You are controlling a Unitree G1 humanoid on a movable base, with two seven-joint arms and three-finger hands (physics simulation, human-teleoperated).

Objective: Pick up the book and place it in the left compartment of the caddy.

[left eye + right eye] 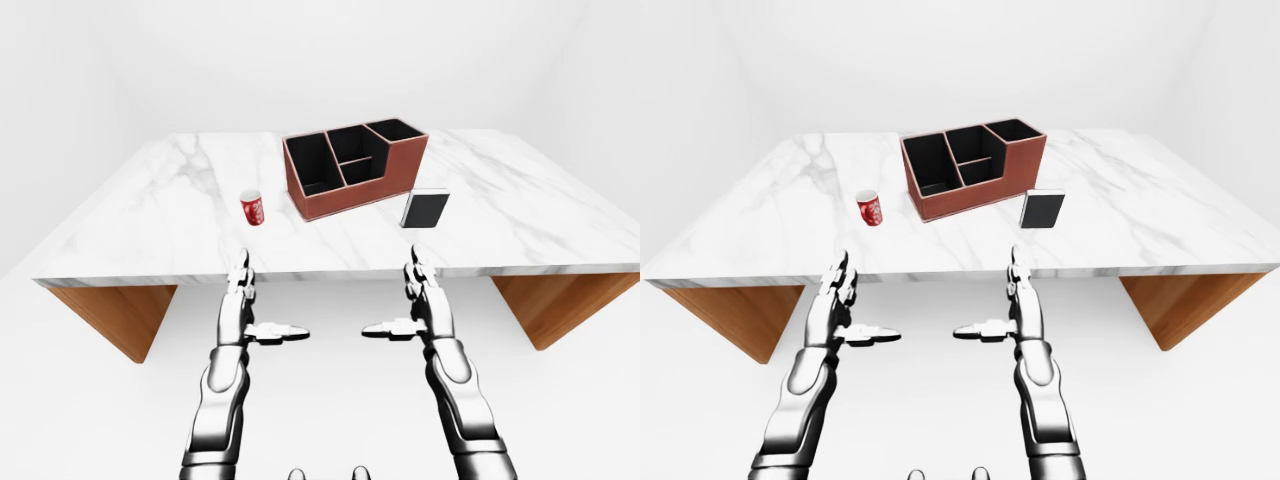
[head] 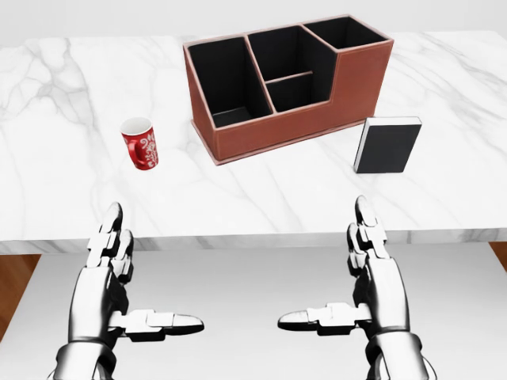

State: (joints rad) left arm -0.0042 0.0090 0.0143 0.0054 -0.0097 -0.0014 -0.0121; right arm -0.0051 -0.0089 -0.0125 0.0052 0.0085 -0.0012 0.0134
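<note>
Table (image 2: 47, 190): a marble top is seen across the head view, its near edge running just above both hands; everything to be handled is set on it.
Caddy (image 2: 317, 111): a red-brown box is placed at upper centre, turned slightly askew. Four black compartments are open upward, so the left one, the largest, can be entered from above.
Book (image 2: 388, 145): a dark cover with a pale top edge is shown; the book appears to stand upright, just beside the caddy's right end and apart from it. Whether it leans cannot be told.
Cup (image 2: 140, 143): a red cup is set left of the caddy, well clear of the work.
Right hand (image 2: 366, 273): held empty below the table edge, fingers straight, thumb stretched inward. The book lies above and slightly right of it, well apart; a reach over the edge is judged necessary.
Left hand (image 2: 111, 277): mirrored, likewise spread and empty, probably at rest.
</note>
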